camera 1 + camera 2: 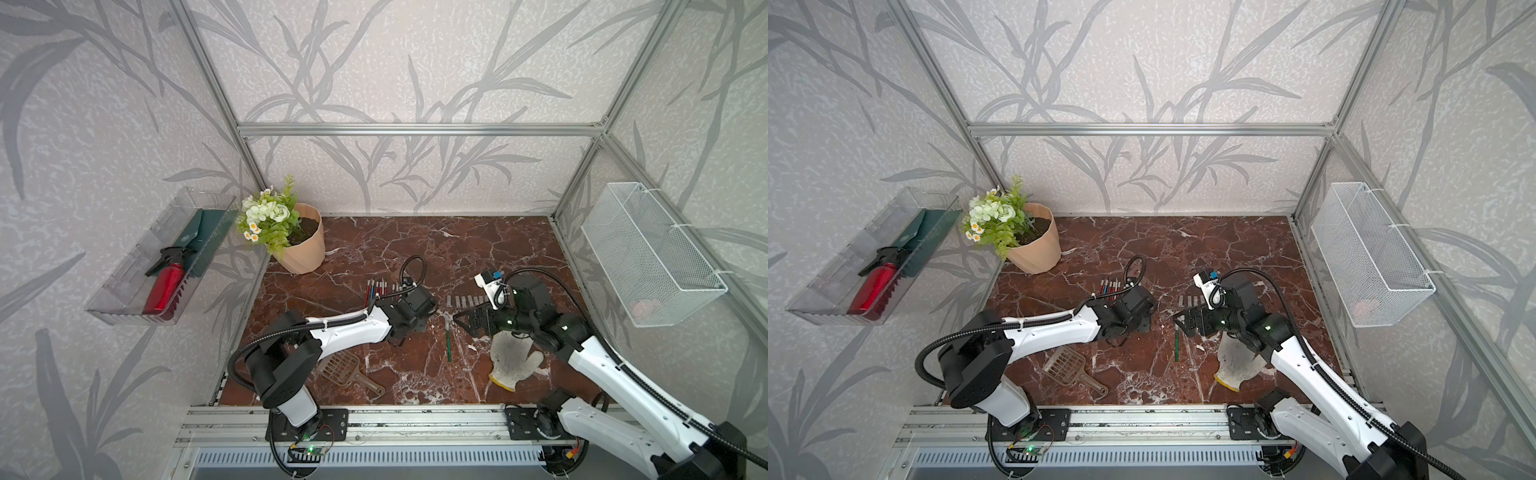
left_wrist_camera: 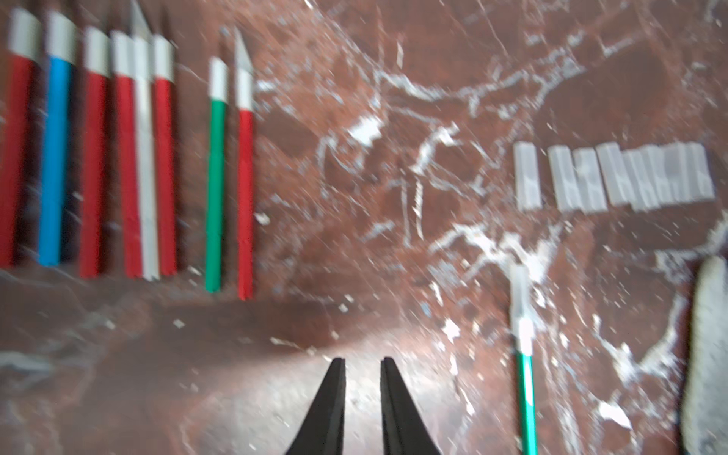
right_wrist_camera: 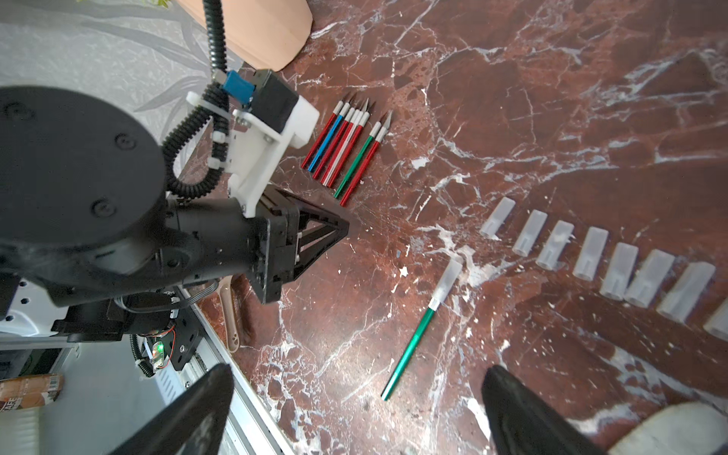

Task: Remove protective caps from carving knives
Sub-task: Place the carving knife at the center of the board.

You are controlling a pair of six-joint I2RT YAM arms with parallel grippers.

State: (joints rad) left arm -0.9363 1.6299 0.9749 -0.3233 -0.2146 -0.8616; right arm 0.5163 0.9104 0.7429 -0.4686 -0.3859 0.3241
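Here, one green carving knife (image 3: 413,342) is lying alone on the red-brown marble table (image 3: 551,98), between the two arms. Its long axis is running from the front rail (image 1: 415,415) toward the back wall (image 1: 415,174). Its tip end, wearing a translucent protective cap (image 3: 451,275), is pointing at that wall.

Beyond the capped end, a row of loose caps (image 3: 591,256) is lying side by side. Off to the left, the uncapped knives (image 3: 346,145), mostly red with one blue and one green, are lying parallel, their bare blades also pointing toward the back wall.

The right gripper (image 3: 358,370) is hanging with its fingers spread wide and nothing between them. In both top views it is sitting just beside the capped end. The left gripper (image 2: 362,360) is hovering to the knife's left, its fingers nearly pressed together with a slim gap, pinching nothing.

A dirty white work glove (image 1: 509,359) is lying just right of the knife, partly under the right arm. A brown slotted scoop (image 1: 347,370) is lying near the left arm's base, and a potted artificial plant (image 1: 303,249) is standing in the back left corner.
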